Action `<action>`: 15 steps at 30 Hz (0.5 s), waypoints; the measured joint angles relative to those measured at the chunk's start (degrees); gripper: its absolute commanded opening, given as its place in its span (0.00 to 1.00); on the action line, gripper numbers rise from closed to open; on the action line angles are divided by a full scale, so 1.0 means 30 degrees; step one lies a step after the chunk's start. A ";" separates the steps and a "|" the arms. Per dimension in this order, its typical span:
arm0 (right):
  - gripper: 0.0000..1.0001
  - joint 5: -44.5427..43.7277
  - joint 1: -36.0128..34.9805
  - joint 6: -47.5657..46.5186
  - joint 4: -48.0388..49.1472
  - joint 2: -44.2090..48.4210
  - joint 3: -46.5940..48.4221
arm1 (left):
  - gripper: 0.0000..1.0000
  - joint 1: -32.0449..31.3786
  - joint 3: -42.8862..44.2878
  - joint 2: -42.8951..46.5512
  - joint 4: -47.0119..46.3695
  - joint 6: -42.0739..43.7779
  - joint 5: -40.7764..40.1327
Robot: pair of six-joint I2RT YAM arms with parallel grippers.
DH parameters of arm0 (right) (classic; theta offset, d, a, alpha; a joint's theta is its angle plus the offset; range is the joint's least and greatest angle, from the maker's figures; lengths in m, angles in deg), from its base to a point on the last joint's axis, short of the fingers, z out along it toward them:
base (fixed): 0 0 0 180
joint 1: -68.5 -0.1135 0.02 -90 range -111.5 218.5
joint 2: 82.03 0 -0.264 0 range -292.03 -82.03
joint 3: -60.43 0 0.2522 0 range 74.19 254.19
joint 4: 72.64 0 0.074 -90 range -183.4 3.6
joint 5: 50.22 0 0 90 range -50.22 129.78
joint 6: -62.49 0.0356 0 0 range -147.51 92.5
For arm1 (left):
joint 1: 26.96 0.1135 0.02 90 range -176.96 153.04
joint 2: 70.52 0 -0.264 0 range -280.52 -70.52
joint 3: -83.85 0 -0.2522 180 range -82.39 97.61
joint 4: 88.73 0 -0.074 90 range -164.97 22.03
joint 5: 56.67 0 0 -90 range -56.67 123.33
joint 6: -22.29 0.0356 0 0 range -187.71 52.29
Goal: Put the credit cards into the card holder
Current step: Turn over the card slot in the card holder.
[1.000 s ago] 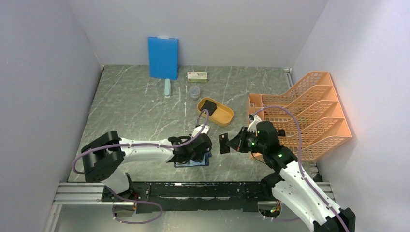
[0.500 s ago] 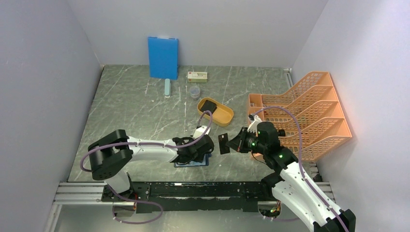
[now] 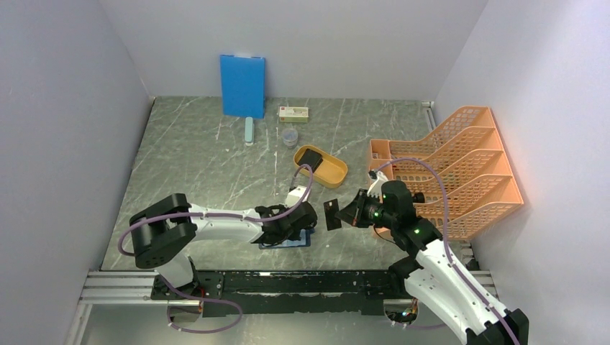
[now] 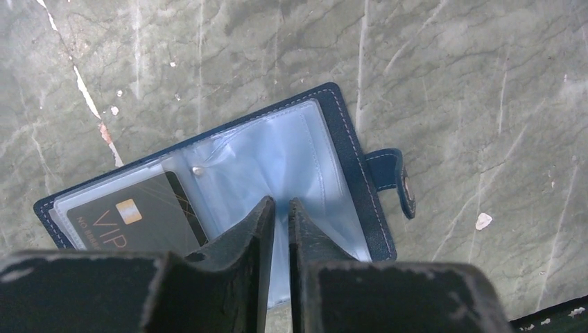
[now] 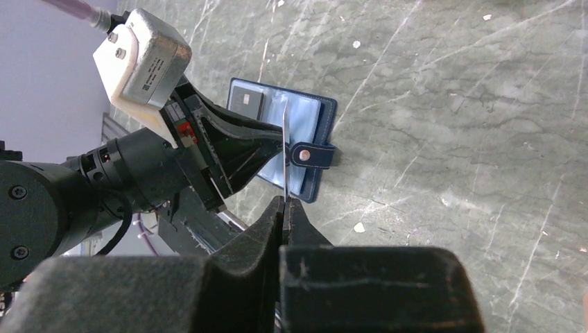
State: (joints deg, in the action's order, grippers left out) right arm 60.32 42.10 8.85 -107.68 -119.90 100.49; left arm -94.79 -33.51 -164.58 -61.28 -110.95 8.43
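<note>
Yellow tray (image 3: 337,175) beyond card holder (image 3: 302,239)

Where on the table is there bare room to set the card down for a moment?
Bare table on the left, between the wall and the tray, in front of the blue board; also at the back, between box and rack. Crowded front centre: left gripper, right gripper, card holder.
</note>
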 measured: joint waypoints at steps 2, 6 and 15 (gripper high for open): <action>0.00 0.0117 -0.0029 0.0015 0.0066 -0.0058 0.0000 | 0.15 0.0000 -0.0189 0.0138 -0.0066 -0.0102 -0.0102; 0.00 0.0357 -0.0248 0.0189 0.0197 -0.0240 0.0000 | 0.11 0.0000 -0.0430 0.0386 -0.0051 -0.0328 -0.0138; 0.00 0.1545 -0.1632 0.1719 0.1872 -0.1858 -0.0007 | 0.06 0.0000 -0.1086 0.1377 0.0554 -0.0605 -0.0131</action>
State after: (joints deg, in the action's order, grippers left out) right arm 64.95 37.21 14.01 -102.06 -125.47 100.47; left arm -94.79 -36.76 -160.45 -59.61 -112.77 8.03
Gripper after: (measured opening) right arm 0.016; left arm 0.077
